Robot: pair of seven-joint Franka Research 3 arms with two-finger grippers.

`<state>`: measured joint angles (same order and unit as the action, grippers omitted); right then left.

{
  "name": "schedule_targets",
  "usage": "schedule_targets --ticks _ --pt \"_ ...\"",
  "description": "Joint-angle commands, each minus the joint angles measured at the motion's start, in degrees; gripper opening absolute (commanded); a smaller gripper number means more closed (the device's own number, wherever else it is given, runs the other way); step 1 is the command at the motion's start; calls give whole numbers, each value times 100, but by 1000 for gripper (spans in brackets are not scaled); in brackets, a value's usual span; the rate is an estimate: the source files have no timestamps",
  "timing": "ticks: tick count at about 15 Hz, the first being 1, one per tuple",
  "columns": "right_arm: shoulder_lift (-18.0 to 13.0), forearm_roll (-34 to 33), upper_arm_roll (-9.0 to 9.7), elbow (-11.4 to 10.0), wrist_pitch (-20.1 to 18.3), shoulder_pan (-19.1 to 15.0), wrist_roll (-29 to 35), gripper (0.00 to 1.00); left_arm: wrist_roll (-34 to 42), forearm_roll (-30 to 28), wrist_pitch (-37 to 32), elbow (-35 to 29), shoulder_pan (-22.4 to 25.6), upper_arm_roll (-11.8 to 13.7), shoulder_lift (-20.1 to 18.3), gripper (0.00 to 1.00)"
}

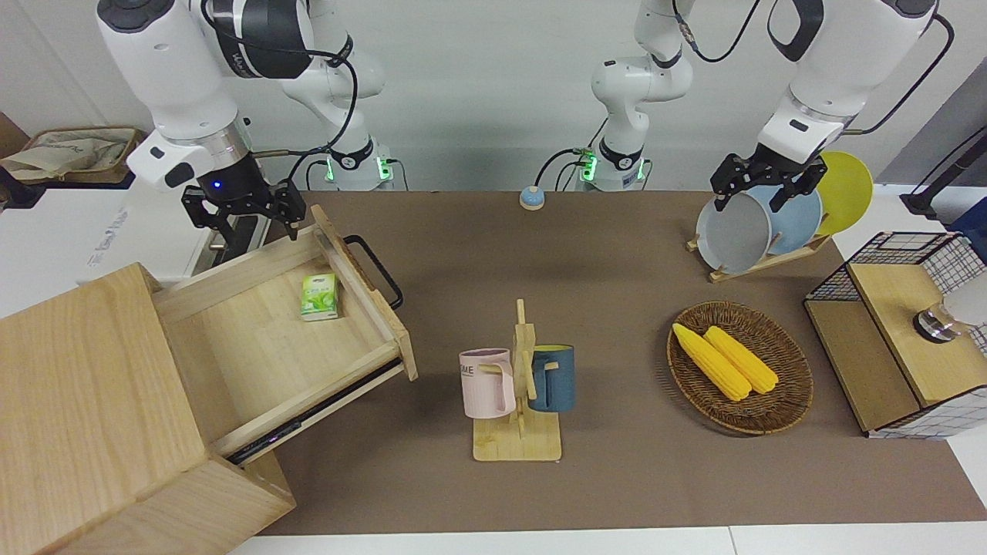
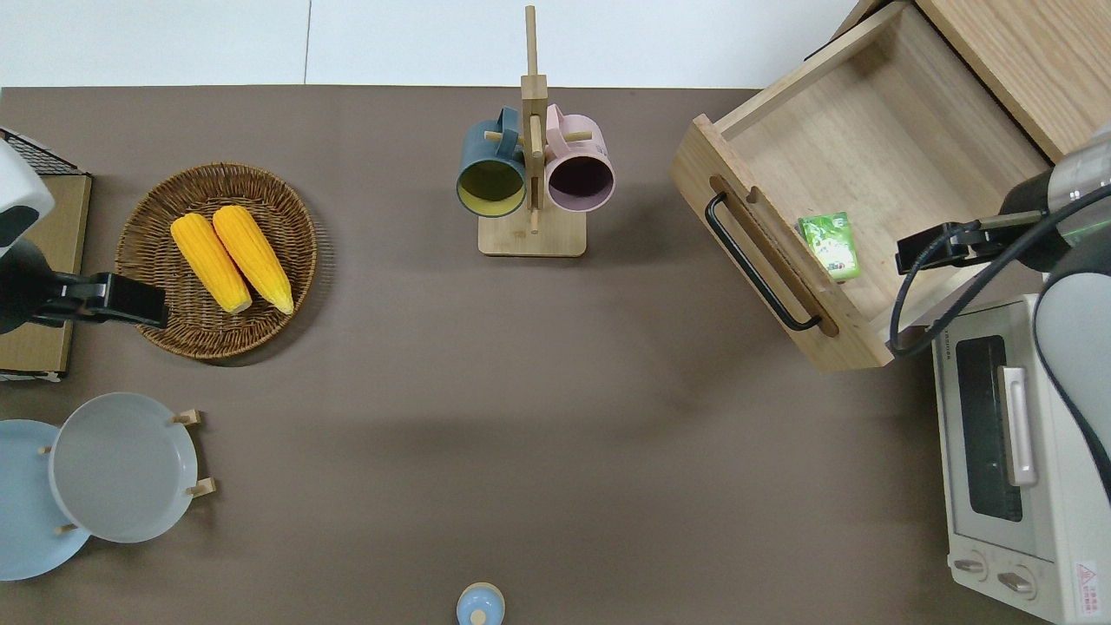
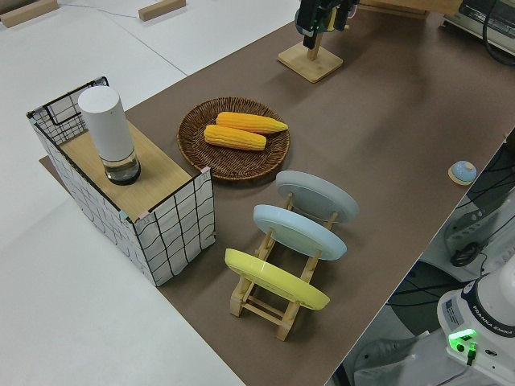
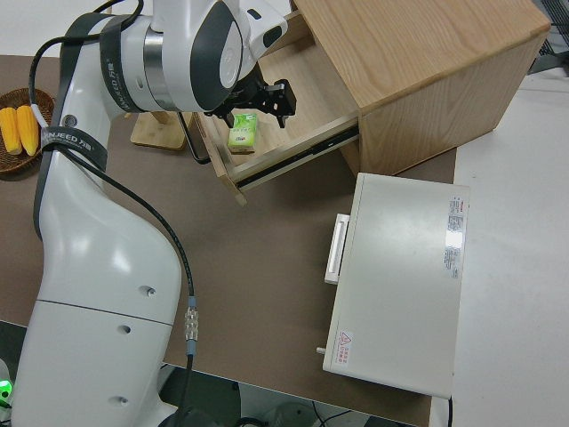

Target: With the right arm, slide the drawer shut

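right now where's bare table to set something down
Widest bare patch: the brown mat between mug rack, plate rack, blue puck and oven. A strip lies between corn basket and mug rack. Crowded near the open drawer, under the right gripper.

— What sits on the worktop point(image 2: 521, 417)?
— Its brown mat point(image 2: 608, 365) carries a mug stand point(image 2: 531, 234), corn basket point(image 2: 217, 260), plate rack point(image 3: 273, 301), mesh box point(image 1: 898, 339), cabinet point(image 1: 92, 416), white oven point(image 2: 1011, 512) and a small blue knob point(image 2: 480, 605).
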<state>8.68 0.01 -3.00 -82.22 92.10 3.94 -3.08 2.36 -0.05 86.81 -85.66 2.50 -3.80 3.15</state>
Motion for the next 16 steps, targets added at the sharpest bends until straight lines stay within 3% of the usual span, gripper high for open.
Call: schedule_targets --ticks 1,9,10,12,14,16 --pt "55 175 10 110 -52 -68 -87 983 -60 102 -103 49 -39 2 -25 993" --pt "46 158 10 110 -70 -95 -122 975 -60 102 -103 58 -39 2 -25 993" --pt "46 158 10 110 -70 -95 -131 871 -60 102 -103 49 -39 2 -25 993" --pt "46 149 1 110 -79 -104 -140 375 -60 102 -103 58 -39 2 -25 993" --pt "46 157 1 110 -96 -112 -149 6 -60 102 -103 49 -39 2 -25 993" --pt "46 166 1 110 -96 -112 -149 0 -60 102 -103 49 -39 2 -25 993"
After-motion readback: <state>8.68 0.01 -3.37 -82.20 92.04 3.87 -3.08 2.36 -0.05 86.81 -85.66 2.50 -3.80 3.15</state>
